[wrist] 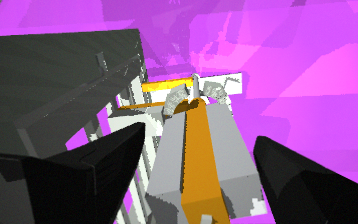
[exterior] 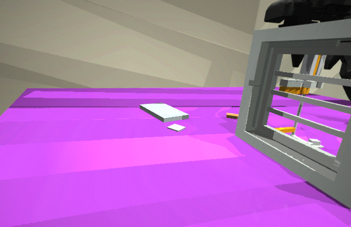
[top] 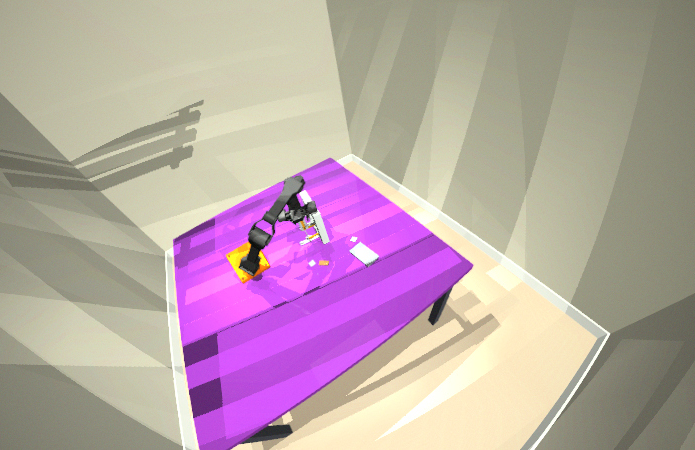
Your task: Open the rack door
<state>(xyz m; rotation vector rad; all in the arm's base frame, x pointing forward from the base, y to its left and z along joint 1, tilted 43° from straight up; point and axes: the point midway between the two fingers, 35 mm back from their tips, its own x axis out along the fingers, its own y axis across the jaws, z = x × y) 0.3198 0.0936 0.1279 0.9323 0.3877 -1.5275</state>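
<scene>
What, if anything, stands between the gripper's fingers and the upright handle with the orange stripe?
Nothing visible does. In the wrist view, the upright handle lies between the fingers of the open gripper, and no other object shows wedged in at either side.

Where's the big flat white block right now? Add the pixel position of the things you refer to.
The flat white block (top: 363,253) (exterior: 164,111) lies on the purple table, right beside a small white square (top: 353,239) (exterior: 176,127), left of the gray frame in the exterior view.
</scene>
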